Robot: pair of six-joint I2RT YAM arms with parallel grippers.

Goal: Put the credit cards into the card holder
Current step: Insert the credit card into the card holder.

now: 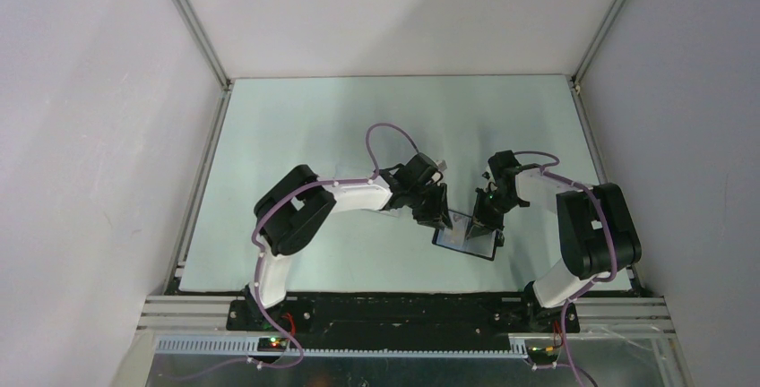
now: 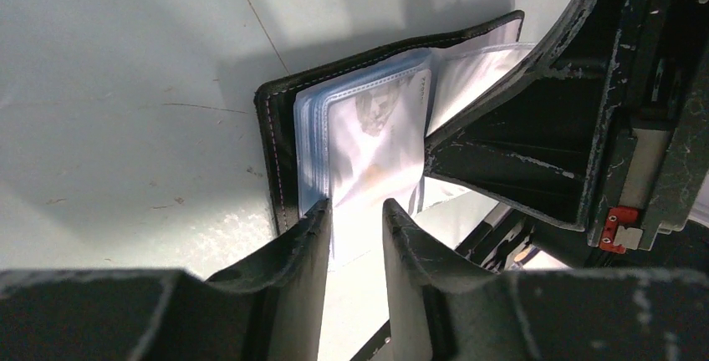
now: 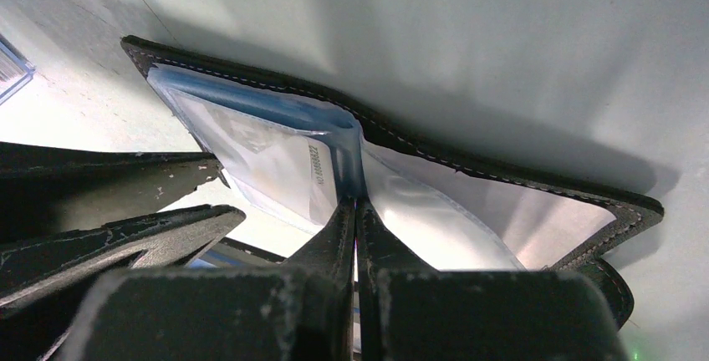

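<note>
The card holder point(image 1: 466, 245) lies open on the pale surface point(image 1: 314, 136), a little right of the middle and close to the near edge where the arm bases are. Toward the far side and the left there is wide free room, up to the metal rails point(image 1: 202, 163) and the white walls. Its long axis goes about left to right, the right end slightly nearer to the bases. The inner side faces up and the fold runs across the long axis. The left gripper point(image 2: 358, 206) comes from the left, its fingers partly apart around the near end of a white credit card point(image 2: 376, 152) that sits in a clear pocket. I cannot tell if they press it. The right gripper point(image 3: 357, 202) is pressed together, its tip at the fold among the pocket pages, so both grippers crowd over the card holder. A clear corner point(image 3: 10, 73) shows beside it.
</note>
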